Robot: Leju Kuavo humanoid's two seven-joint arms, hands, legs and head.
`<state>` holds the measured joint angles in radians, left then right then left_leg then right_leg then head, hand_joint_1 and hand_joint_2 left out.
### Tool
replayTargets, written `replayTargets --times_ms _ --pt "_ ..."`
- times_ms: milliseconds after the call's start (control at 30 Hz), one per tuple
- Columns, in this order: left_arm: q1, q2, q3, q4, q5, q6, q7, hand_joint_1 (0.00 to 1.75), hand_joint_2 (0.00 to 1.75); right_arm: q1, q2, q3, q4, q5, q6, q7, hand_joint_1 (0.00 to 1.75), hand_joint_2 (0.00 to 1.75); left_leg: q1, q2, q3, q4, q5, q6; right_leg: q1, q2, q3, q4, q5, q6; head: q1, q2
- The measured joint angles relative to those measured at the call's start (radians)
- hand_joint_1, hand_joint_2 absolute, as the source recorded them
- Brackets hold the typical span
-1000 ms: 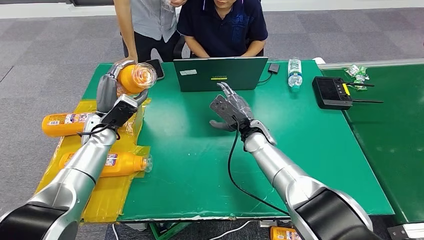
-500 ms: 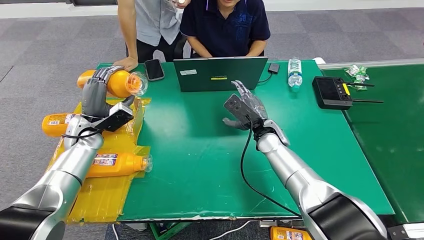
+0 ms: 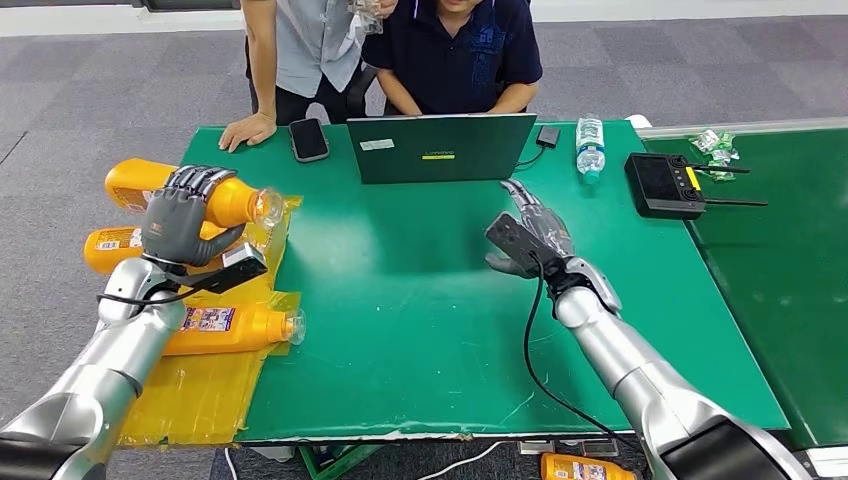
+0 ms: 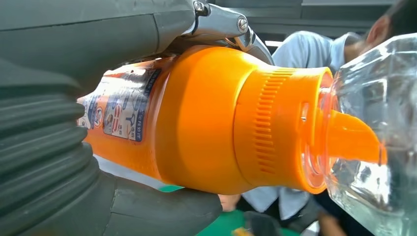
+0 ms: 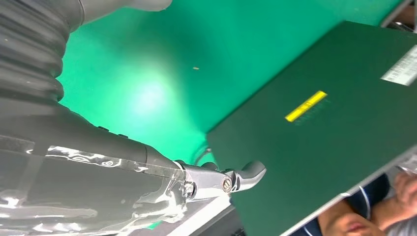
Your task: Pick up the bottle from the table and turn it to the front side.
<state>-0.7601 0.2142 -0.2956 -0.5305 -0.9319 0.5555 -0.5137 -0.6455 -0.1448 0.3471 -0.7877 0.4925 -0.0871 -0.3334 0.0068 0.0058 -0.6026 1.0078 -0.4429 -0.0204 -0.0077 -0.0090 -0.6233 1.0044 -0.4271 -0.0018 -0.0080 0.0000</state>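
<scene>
Orange bottle (image 3: 215,196) at frame left, gripped in left hand (image 3: 178,215), long axis horizontal, clear cap (image 3: 266,205) pointing right; right hand (image 3: 535,240) centre-right, fingers spread, holding nothing, well apart.

Green table (image 3: 400,330) bears laptop (image 3: 440,146), phone (image 3: 308,139), yellow sheet (image 3: 215,385).

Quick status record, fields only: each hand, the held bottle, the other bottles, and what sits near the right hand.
left hand: grips an orange bottle around its body
held bottle: lifted, lying sideways, clear cap toward table centre; label visible in the left wrist view
right hand: holds nothing, fingers apart, above the green table
other bottles: two orange bottles, one and another, lying on the yellow sheet
near right hand: laptop, lid facing the robot
</scene>
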Motion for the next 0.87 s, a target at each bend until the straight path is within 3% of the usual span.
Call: replayTargets --times_ms 333,400,467,533,867 --pt "0.039 0.039 0.0 0.05 -0.194 0.045 0.119 1.75 1.75 0.107 -0.083 -0.004 -0.112 0.005 0.002 0.012 0.0 1.75 0.0 0.0 0.0 0.0 0.0 0.0 0.0 0.0 0.0 0.0 0.0 0.0 0.0 0.0" --pt "0.045 0.044 0.0 0.062 -0.219 0.058 0.131 1.57 1.75 0.133 -0.096 -0.01 -0.142 0.01 0.001 0.017 0.0 1.75 0.0 0.0 0.0 0.0 0.0 0.0 0.0 0.0 0.0 0.0 0.0 0.0 0.0 0.0" --pt "0.05 0.046 0.0 0.072 -0.236 0.073 0.137 0.7 1.75 0.156 -0.111 -0.018 -0.167 0.012 0.001 0.018 0.0 1.75 0.0 0.0 0.0 0.0 0.0 0.0 0.0 0.0 0.0 0.0 0.0 0.0 0.0 0.0" --pt "0.056 0.047 0.0 0.08 -0.245 0.082 0.138 0.0 1.75 0.176 -0.126 -0.027 -0.186 0.01 0.001 0.019 0.0 1.75 0.0 0.0 0.0 0.0 0.0 0.0 0.0 -0.001 0.0 0.0 0.0 0.0 0.0 0.0" --pt "0.064 0.042 0.0 0.097 -0.285 0.12 0.142 0.0 1.75 0.228 -0.159 -0.06 -0.243 0.009 0.006 0.019 0.0 1.75 0.0 0.0 0.0 0.0 0.0 0.0 0.0 0.0 0.0 0.0 0.0 0.0 0.0 0.0"
